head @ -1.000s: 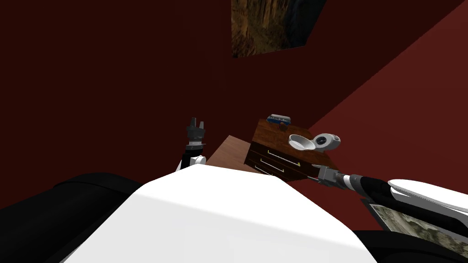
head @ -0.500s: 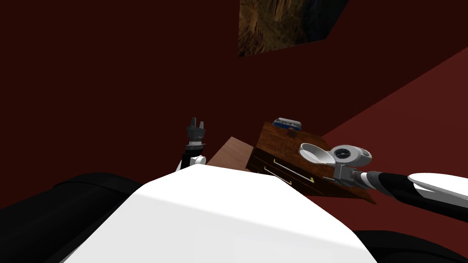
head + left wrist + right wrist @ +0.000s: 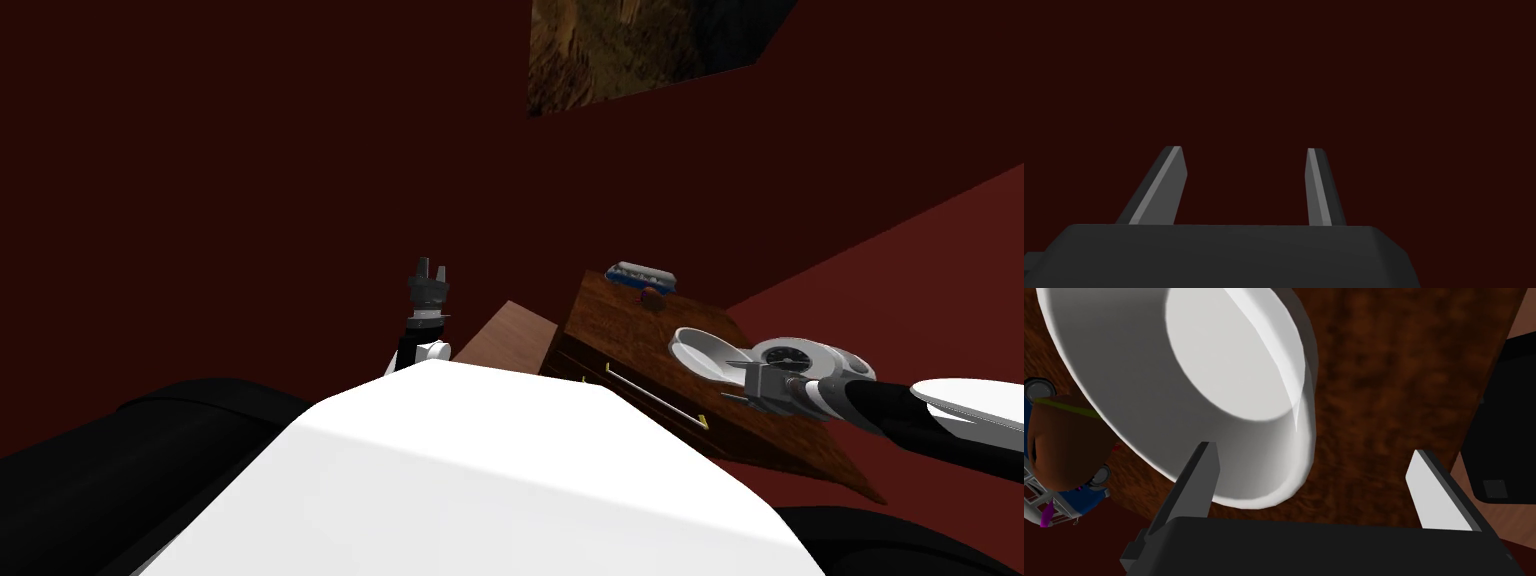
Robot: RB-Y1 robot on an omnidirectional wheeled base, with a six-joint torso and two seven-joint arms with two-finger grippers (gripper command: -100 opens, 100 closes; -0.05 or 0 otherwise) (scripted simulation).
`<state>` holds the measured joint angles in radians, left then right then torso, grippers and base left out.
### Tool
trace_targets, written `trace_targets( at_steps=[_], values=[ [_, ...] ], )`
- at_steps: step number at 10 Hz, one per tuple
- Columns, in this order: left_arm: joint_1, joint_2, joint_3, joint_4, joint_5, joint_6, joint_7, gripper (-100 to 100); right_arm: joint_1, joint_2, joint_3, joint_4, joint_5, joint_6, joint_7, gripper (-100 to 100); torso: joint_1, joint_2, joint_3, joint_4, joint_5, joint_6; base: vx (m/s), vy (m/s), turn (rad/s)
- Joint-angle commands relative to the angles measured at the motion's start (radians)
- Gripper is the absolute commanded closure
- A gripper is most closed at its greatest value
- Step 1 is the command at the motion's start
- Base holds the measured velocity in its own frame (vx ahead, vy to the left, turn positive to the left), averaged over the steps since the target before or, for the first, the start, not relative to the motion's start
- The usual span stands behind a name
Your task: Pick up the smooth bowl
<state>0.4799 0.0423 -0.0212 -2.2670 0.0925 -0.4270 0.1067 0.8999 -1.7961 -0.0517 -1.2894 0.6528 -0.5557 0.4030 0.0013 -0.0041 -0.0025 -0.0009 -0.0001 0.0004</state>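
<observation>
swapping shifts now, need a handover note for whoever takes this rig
Right gripper: jaws open at the white bowl on the dresser; the near rim seems to lie between them, not gripped.
Left gripper: jaws open, idle, raised away from the dresser.
Done: reach to the bowl.
Left: close on the rim, lift. Mind the clock beside the bowl.

Dim everywhere: the dark red wall (image 3: pixel 250 150) gives back almost no light. Ahead of my right pincer (image 3: pixel 1314 449) the white bowl (image 3: pixel 1189 388) is the brightest spot, its flat middle near white, its side greying toward my finger (image 3: pixel 1194 488). That finger sits shaded; the other glows pale. Wall lines splay toward the head view's corners.
</observation>
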Motion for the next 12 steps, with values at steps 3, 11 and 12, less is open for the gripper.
trace_targets(
  at_steps=[3, 11, 12],
  values=[
    [0.0, 0.0, 0.0, 0.0, 0.0, 0.0, 0.0, 0, -0.001, 0.036, 0.016, -0.003, 0.008, 0.021, 0.013, -100, 0.0, 0.003, 0.002, 0.001, 0.0, 0.0, 0.023, -0.009, 0.055],
    [0.0, 0.0, 0.0, 0.0, 0.0, 0.0, 0.0, 0, -0.026, 0.064, 0.047, 0.004, 0.018, 0.027, 0.024, 100, 0.0, 0.005, 0.003, 0.002, 0.001, 0.0, 0.01, -0.006, 0.019],
    [0.0, 0.0, 0.0, 0.0, 0.0, 0.0, 0.0, 0, -0.026, 0.064, 0.047, 0.004, 0.018, 0.027, 0.024, 0, 0.001, 0.005, 0.003, 0.002, 0.001, 0.0, 0.0, 0.0, 0.0]
  ],
)
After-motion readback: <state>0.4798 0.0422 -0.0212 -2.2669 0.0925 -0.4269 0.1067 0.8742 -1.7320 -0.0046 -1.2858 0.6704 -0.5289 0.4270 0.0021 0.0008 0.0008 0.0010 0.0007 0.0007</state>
